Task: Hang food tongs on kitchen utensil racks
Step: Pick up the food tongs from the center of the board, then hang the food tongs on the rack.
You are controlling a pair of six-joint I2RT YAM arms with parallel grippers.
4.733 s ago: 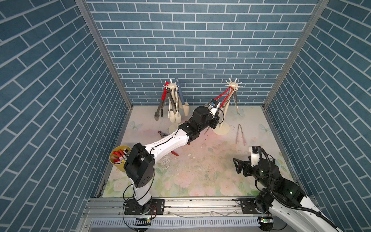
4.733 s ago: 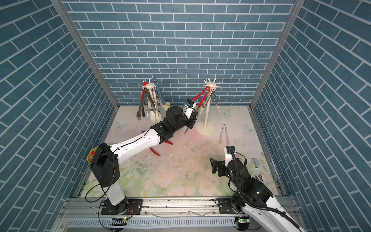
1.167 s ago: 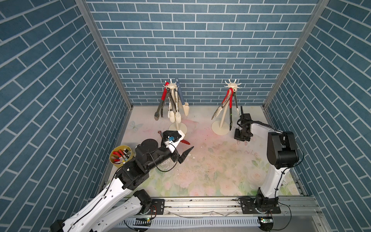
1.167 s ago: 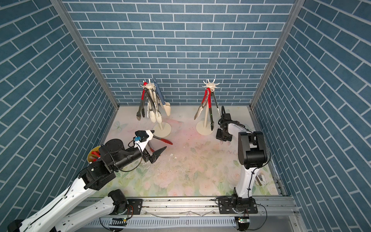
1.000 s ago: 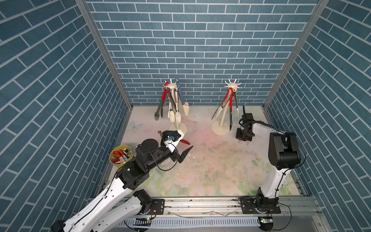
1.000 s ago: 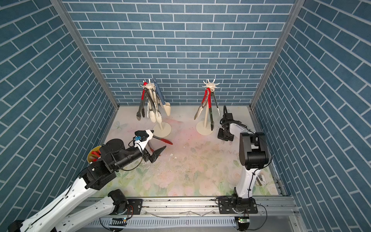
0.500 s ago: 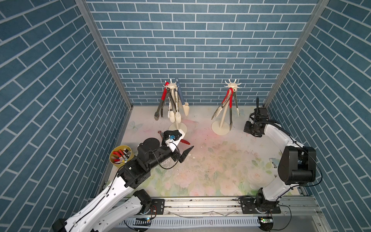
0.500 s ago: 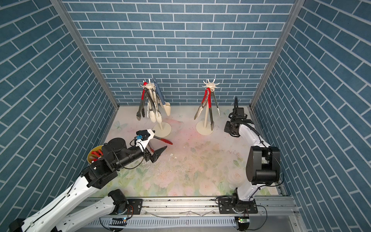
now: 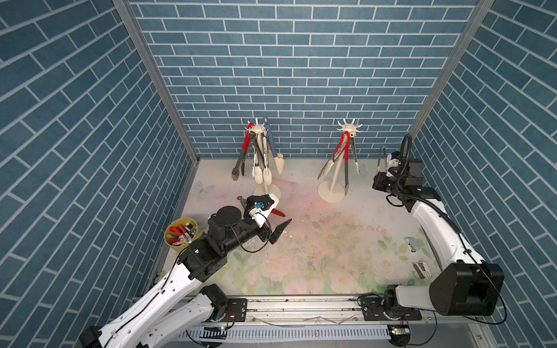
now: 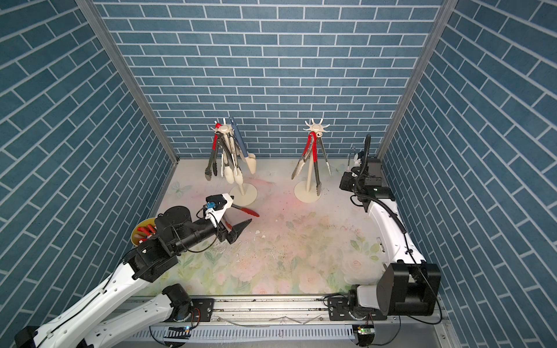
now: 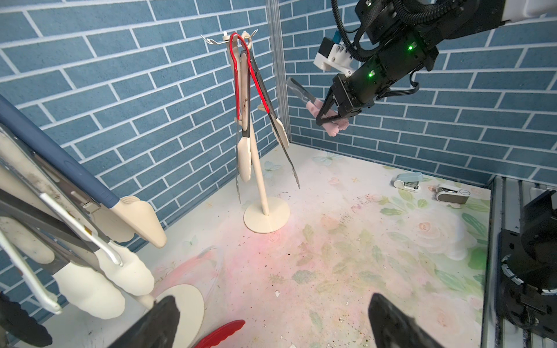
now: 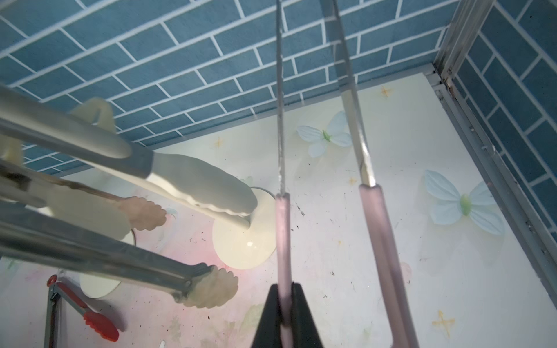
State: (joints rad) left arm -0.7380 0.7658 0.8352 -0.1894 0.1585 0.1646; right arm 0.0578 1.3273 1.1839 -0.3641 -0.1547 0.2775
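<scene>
1. Top views, right side: the right gripper [image 9: 379, 172] is off the mat [image 9: 331, 241], near the back right corner. Its jaws are pressed onto the pink end of the pink-tipped tongs [image 9: 382, 155]. The tongs stand up out of the fingers, metal end highest, beside the right rack [image 9: 335, 177] and clear of it. Both top views agree, with the pink-tipped tongs [image 10: 351, 155] above the right gripper [image 10: 348, 174].
2. Top views, left side: the left gripper [image 9: 271, 232] is high over the mat near the left rack [image 9: 258, 129]. Its jaws are spread wide and hold nothing. The red-tipped tongs [image 9: 278, 213] lie flat on the mat below it; no contact seen.
3. Left wrist view: across the mat, the right gripper [image 11: 327, 116] is closed on the pink tips. The steel arms slant up toward the right rack [image 11: 259, 174], with a gap between. This arm's own fingers [image 11: 159, 319] stand far apart, and a red tip shows on the mat between them.
4. Right wrist view: the fingers [image 12: 303, 319] pinch one pink arm only. The other arm of the pink-tipped tongs [image 12: 375, 229] runs free just beside them, outside the grip.
5. Against earlier frames: about a second back, the right gripper was down at the mat by the right rack's foot. Now it is lifted with the tongs, nearer the right wall. Further back, these tongs lay flat on the mat beside that rack and the left arm reached to the right rack. Over the last second the left gripper has barely shifted and is as wide as before.
</scene>
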